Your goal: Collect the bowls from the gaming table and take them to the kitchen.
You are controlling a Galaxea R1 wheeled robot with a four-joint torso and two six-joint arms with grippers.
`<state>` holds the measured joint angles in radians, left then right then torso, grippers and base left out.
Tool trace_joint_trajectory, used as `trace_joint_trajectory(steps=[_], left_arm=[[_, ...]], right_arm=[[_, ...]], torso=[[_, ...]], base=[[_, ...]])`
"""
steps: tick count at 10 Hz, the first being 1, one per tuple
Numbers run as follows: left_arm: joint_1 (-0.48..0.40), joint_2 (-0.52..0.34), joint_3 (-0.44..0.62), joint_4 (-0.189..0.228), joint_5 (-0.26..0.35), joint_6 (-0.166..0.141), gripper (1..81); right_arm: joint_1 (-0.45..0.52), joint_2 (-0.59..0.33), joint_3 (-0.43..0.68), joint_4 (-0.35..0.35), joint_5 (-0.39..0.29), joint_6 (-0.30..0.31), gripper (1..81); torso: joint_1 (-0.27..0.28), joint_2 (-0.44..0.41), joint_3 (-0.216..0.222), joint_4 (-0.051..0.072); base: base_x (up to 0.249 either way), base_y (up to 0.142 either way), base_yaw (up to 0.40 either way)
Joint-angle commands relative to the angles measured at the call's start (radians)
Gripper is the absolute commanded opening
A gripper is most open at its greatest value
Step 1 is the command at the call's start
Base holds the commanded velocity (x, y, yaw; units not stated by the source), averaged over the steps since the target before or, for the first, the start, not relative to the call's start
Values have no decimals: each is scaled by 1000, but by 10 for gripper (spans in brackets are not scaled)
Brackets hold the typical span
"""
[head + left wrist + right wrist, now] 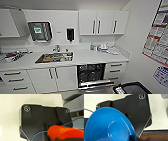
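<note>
The robot is facing the kitchen counter (pixel 95 58), with the sink (pixel 54 57) near its middle and an open dishwasher (pixel 91 75) below the front edge. The left gripper (pixel 56 137) is grasping an orange bowl (pixel 65 132). A blue bowl (pixel 109 125) is sitting at the right gripper; whether that grip is clenched I cannot tell.

one orange-red bowl (pixel 65 132), one blue bowl (pixel 109 125), one steel sink (pixel 54 57), one open dishwasher (pixel 92 75)

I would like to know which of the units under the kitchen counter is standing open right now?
The dishwasher, right of the sink: its door hangs down, showing dark racks, while the white cupboard doors and drawers beside it are closed.
</note>
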<state>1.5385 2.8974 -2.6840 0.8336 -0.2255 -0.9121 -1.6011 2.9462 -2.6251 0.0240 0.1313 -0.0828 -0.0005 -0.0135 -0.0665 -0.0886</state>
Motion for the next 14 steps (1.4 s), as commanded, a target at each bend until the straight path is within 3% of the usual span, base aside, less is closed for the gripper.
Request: trace_joint_trajectory(steps=[1, 14], left_arm=[[-36, -13, 0, -7, 29, 6, 10], [-34, -13, 0, -7, 29, 6, 10]], right_arm=[[31, -2, 4, -10, -53, -3, 10], [31, -2, 4, -10, -53, -2, 10]], torso=[[1, 0, 0, 0], [1, 0, 0, 0]], base=[[109, 0, 0], [110, 58, 0]])
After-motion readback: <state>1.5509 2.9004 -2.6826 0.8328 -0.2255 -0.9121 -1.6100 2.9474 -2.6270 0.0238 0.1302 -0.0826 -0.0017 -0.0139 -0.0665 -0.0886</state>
